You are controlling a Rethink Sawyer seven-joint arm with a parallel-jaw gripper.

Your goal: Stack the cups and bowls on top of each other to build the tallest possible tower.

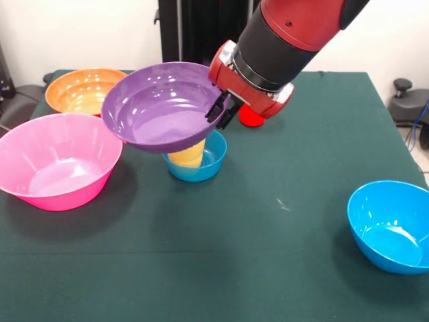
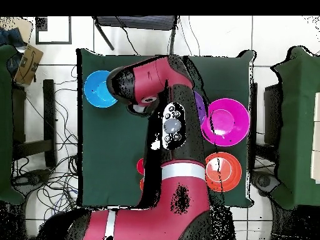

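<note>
Gripping the rim of the purple bowl (image 1: 161, 106), the jaws are pinching it at the edge nearest the wrist; the gripper (image 1: 220, 107) is black and is sitting under the red and black arm (image 1: 281, 40). The purple bowl is hanging clear of the desk (image 1: 281, 261), tilting with its open side turned toward the front camera.

Taking the purple bowl as landmark: behind and below it a small blue bowl (image 1: 198, 161) is standing on the green cloth, with a yellow cup (image 1: 188, 154) sitting inside it, and the purple bowl is in front of the cup, hiding what is above its lower part; I cannot tell if they are touching. Just beside the purple bowl, on the left of the front view, the large pink bowl (image 1: 57, 161) is resting upright. Behind that and partly hidden by the purple bowl's rim, the large orange bowl (image 1: 80, 90) is resting. Behind the gripper a red thing (image 1: 251, 118) is showing only in part. Well apart from the purple bowl, toward the near right corner, the bright blue bowl (image 1: 392, 225) is standing alone.

In the overhead view the arm is covering most of the desk middle; only a sliver of purple is peeking out beside the pink bowl.
</note>
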